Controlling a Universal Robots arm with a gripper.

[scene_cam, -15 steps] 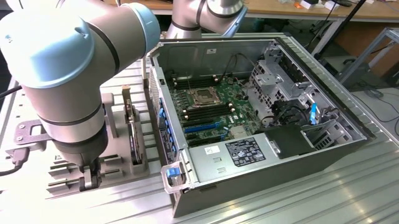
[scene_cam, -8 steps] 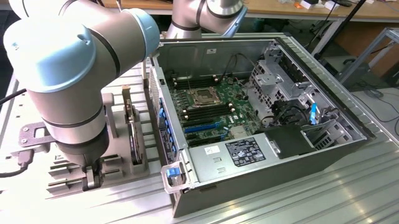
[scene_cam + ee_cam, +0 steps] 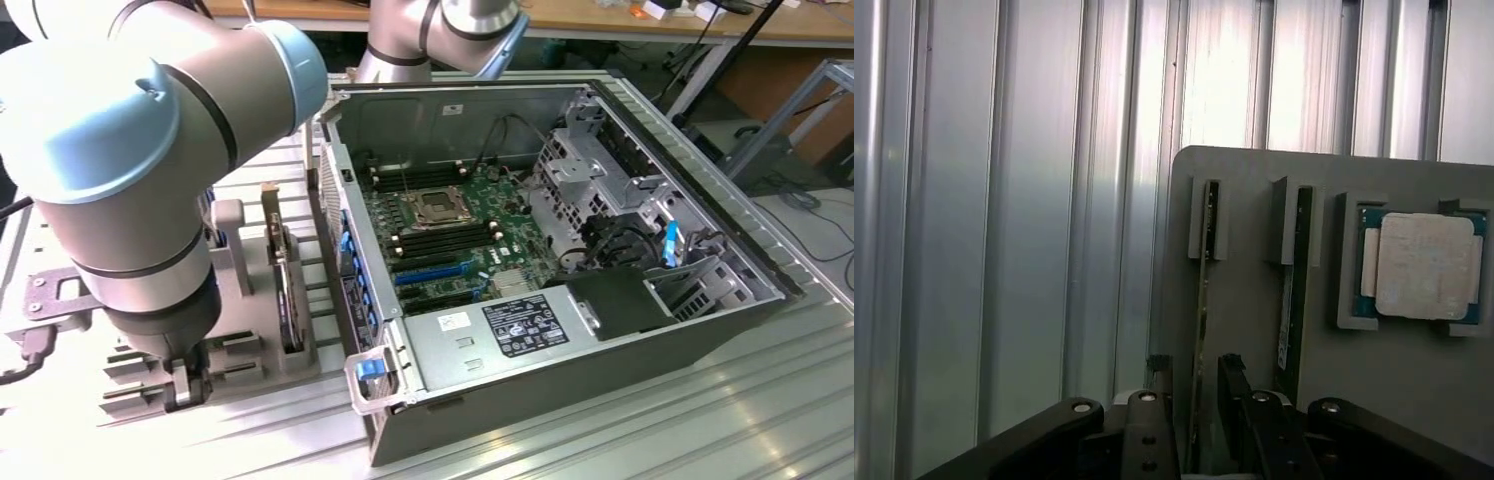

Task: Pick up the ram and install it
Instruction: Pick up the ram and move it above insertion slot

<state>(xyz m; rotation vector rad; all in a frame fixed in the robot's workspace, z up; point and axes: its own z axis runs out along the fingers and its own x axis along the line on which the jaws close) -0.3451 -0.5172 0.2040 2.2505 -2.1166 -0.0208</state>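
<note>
Hovering low over the grey holder (image 3: pixel 1244 300) with the gripper (image 3: pixel 1197 375). Holding the fingers (image 3: pixel 1160 372) part open, one at each side of the ram (image 3: pixel 1202 300), with a small gap showing on both sides, so gripping nothing. Finding the ram standing on its thin edge in the slot nearest to the holder's edge, its far end sitting in a small grey bracket of the holder. Seeing a second stick (image 3: pixel 1286 300) of the same kind standing in the next slot of the holder. Noticing a square silver chip (image 3: pixel 1424 265) lying flat in a pocket of the holder, past the second stick. Seeing also an open computer case (image 3: pixel 454 105) just beside the holder, at the exterior view's right of it, both resting on a ribbed metal table (image 3: pixel 641 420).
</note>
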